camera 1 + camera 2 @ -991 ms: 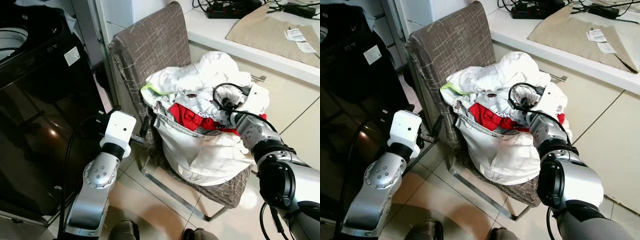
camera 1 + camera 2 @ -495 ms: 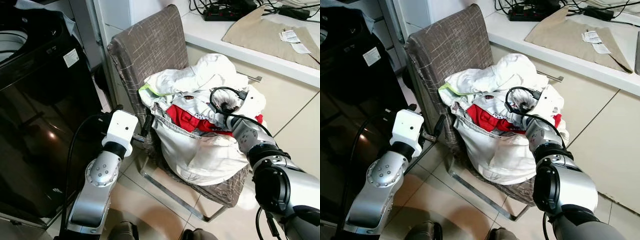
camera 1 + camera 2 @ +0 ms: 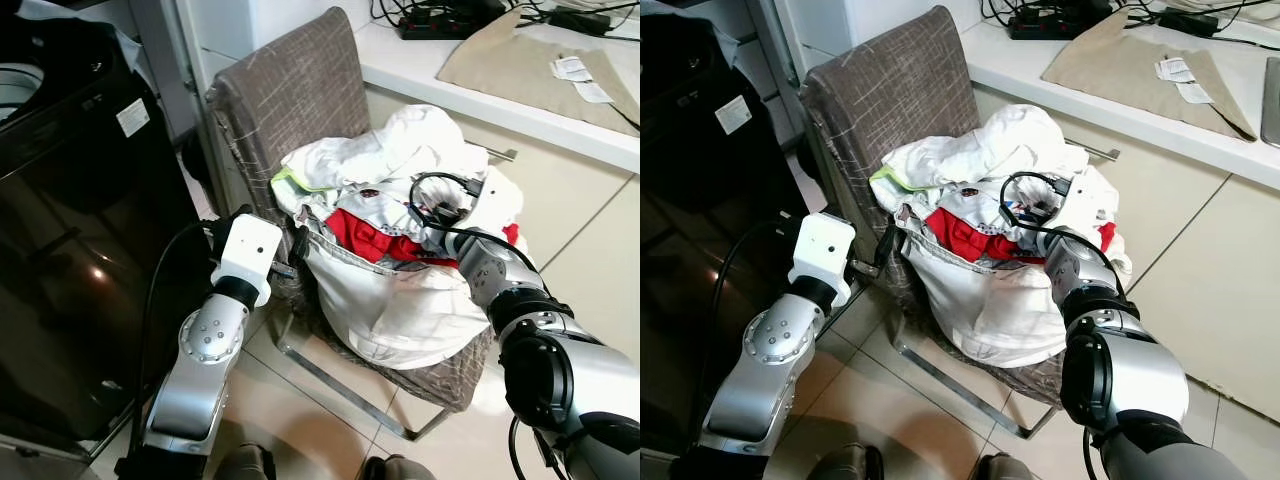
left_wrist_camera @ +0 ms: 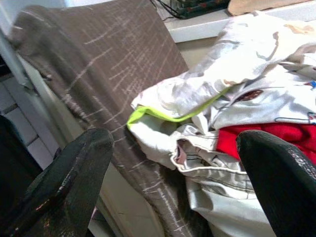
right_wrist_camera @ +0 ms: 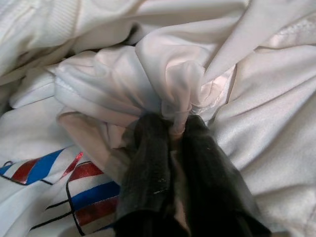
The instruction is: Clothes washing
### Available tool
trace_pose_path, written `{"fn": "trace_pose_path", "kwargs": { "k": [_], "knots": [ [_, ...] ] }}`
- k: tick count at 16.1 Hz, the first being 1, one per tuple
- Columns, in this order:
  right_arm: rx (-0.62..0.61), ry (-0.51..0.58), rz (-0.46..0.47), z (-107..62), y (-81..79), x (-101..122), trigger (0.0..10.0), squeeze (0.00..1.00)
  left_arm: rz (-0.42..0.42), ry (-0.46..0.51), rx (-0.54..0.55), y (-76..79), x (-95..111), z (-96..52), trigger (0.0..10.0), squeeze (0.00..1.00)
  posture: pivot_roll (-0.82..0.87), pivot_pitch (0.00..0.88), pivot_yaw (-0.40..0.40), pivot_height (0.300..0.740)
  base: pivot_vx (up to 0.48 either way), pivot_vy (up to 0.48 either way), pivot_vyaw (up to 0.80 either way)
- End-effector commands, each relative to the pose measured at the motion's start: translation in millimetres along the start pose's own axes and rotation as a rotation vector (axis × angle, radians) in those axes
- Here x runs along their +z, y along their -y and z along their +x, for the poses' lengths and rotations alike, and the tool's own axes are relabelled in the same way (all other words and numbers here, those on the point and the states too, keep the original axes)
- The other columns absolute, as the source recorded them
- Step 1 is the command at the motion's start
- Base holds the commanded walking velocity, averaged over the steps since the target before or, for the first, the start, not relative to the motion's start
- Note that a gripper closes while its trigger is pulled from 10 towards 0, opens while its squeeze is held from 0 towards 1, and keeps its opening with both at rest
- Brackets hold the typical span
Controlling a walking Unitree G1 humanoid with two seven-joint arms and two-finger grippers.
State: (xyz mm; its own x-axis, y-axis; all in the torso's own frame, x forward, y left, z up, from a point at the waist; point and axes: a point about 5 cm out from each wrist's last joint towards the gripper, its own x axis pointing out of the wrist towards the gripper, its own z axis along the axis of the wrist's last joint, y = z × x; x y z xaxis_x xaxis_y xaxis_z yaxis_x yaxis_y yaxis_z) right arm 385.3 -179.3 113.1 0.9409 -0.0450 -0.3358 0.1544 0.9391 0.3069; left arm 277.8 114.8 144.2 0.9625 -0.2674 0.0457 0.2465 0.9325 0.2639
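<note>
Laundry pile sits mid-frame on the grey chair. Right gripper is pinched tight on a fold of white garment. Left gripper hangs spread wide beside the chair, black washer at left.

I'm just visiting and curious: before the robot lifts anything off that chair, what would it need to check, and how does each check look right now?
1. Right gripper pinching cloth: ok, its fingers are closed on a fold of the white garment.
2. Only one piece caught: cannot tell, the folds overlap.
3. Left gripper free to help: ok, open, beside the chair, holding nothing.
4. Pile of clothes steady on the seat: ok, it lies within the front edge.
5. Washing machine ready: cannot tell.
</note>
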Motion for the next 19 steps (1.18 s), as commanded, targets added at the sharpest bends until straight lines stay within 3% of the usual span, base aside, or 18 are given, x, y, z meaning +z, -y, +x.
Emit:
{"fn": "trace_pose_path", "kwargs": {
  "k": [1, 5, 8, 11, 12, 13, 17, 18, 19],
  "knots": [
    [0.040, -0.037, -0.007, 0.5, -10.0, -5, 0.0, 0.00, -0.001, 0.014, -0.014, 3.6, 3, 3.0, 10.0, 0.00, 0.04, 0.110, -0.010, 0.740, 0.000, 0.000, 0.00],
    [0.228, 0.053, -0.055, 0.0, -48.9, 14, 0.0, 0.00, -0.018, 0.032, -0.027, 10.5, 4, 12.1, 10.0, 0.00, 0.00, 0.090, -0.022, 0.740, 0.000, 0.000, 0.00],
    [0.359, 0.166, -0.082, -4.8, -77.0, 47, 0.0, 0.00, -0.024, 0.041, -0.025, 12.5, 4, 16.2, 10.0, 0.00, -0.01, 0.075, -0.026, 0.740, 0.000, 0.000, 0.00],
    [0.429, 0.223, -0.109, -9.6, -91.5, 67, 0.0, 0.00, -0.025, 0.047, -0.024, 12.7, 4, 19.3, 10.0, 0.00, -0.01, 0.064, -0.030, 0.740, 0.000, 0.000, 0.00],
    [0.508, 0.301, -0.106, -18.9, -108.6, 97, 0.0, 0.00, -0.025, 0.056, -0.018, 11.5, 5, 21.2, 10.0, 0.00, -0.01, 0.050, -0.034, 0.740, 0.000, 0.000, 0.00],
    [0.552, 0.335, -0.106, -25.1, -116.9, 112, 0.0, 0.00, -0.025, 0.059, -0.016, 11.4, 5, 21.8, 10.0, 0.00, -0.01, 0.048, -0.034, 0.740, 0.000, 0.000, 0.00],
    [0.615, 0.472, -0.159, -45.3, -127.7, 166, 0.0, 0.00, -0.027, 0.066, -0.013, 11.3, 5, 23.8, 10.0, 0.00, -0.01, 0.031, -0.034, 0.740, 0.000, 0.000, 0.00],
    [0.589, 0.543, -0.200, -50.7, -123.2, 190, 0.0, 0.00, -0.028, 0.069, -0.014, 11.7, 5, 25.6, 10.0, 0.00, -0.02, 0.017, -0.036, 0.740, 0.000, 0.000, 0.00],
    [0.558, 0.567, -0.213, -51.5, -117.7, 200, 0.0, 0.00, -0.029, 0.074, -0.015, 12.4, 6, 26.7, 10.0, 0.00, -0.02, 0.010, -0.038, 0.740, 0.000, 0.000, 0.00]
  ]
}}
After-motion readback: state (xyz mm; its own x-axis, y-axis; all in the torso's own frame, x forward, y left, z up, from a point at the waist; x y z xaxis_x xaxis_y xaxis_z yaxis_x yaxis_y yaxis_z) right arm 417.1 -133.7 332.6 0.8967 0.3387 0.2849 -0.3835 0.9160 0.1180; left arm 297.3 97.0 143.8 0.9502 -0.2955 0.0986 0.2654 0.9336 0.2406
